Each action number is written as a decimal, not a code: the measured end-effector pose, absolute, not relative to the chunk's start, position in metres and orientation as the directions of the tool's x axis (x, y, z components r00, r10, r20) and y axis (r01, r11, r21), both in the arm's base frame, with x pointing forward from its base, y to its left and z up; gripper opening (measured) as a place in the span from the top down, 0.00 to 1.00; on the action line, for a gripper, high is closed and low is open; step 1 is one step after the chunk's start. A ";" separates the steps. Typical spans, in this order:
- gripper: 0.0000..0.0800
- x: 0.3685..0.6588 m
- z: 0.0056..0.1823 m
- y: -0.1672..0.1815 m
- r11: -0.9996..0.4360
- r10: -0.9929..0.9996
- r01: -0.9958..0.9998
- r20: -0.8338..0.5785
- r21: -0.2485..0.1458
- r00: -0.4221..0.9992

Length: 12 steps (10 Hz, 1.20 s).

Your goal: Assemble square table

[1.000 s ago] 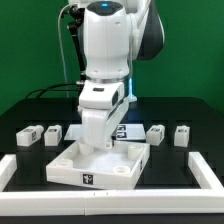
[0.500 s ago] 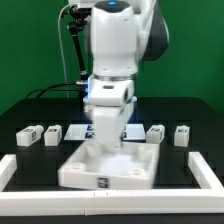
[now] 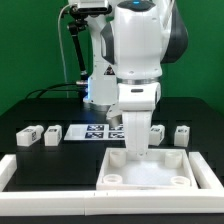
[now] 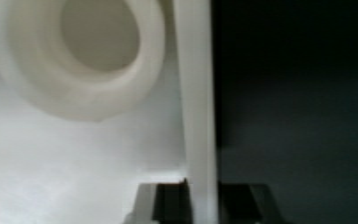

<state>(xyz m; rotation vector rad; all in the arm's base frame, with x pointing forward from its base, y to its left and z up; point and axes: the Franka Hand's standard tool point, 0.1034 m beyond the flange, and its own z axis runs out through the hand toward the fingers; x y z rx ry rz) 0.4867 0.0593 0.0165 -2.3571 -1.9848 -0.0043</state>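
The white square table top (image 3: 148, 176) lies flat at the front of the exterior view's right, against the border rail. My gripper (image 3: 137, 150) points down and is shut on its far rim. In the wrist view the rim (image 4: 194, 100) runs as a thin white strip between my dark fingers (image 4: 165, 203), with a round corner hole (image 4: 83, 48) beside it. Two tagged white legs (image 3: 29, 136) (image 3: 52, 134) lie at the exterior view's left. Two more (image 3: 157, 132) (image 3: 182, 134) lie at its right, behind the top.
The marker board (image 3: 95, 131) lies behind the top, partly hidden by my arm. The low white border rail (image 3: 50, 191) runs along the front and turns back at both sides. The mat is black.
My gripper has slid the table top from the middle toward the exterior view's right, still holding its rim. The legs have not moved.
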 end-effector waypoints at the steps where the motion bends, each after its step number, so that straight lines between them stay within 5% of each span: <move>1: 0.92 0.485 0.016 0.061 -0.185 0.982 0.982 0.039 -0.041 0.186; 9: 0.92 0.495 0.016 0.060 -0.062 0.997 0.998 0.046 -0.028 0.063; 12: 0.92 0.495 0.016 0.060 -0.058 0.998 0.996 0.036 -0.064 0.060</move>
